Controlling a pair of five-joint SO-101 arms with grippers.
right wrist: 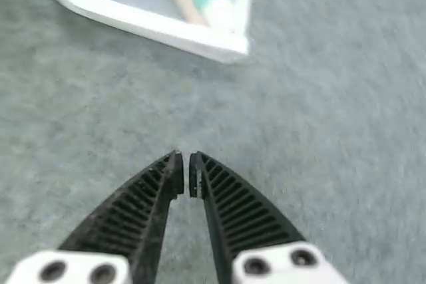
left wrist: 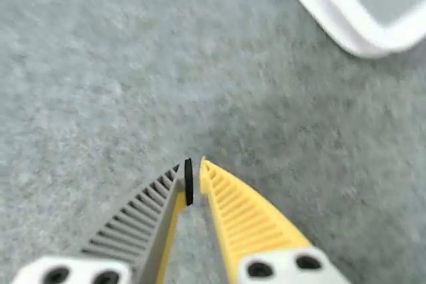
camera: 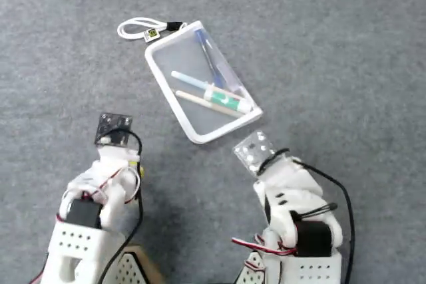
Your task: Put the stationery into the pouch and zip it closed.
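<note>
currently the pouch (camera: pixel 198 139) lies flat at the centre of the grey cloth (camera: pixel 333 64), its long axis running from far left to near right. visible through its clear face: a blue pen (camera: pixel 212 58), a pale blue pen (camera: pixel 193 82), a wooden pencil (camera: pixel 200 102) and a green and white tube (camera: pixel 229 100). no stationery lies loose on the cloth, so the loading step reads as complete. a white strap (camera: pixel 136 29) loops off the far left corner beside a dark zip pull (camera: pixel 174 26); whether the zip is run fully closed cannot be told

left gripper (left wrist: pixel 193 181): near left of the pouch, apart from it, jaws pressed together, nothing held. right gripper (right wrist: pixel 186 172): just near of the pouch's near right corner, not touching, jaws pressed together but for a hairline gap, nothing held

step in hand, as judged: zip closure, or a final check of it. next move, if the zip is open: spread one gripper and pin the pouch body against the cloth; spread the other, pinch the zip pull and draw it along the track. the pouch looks light and is likely to slide unless held; the pull is small and calls for a precise pinch
</note>
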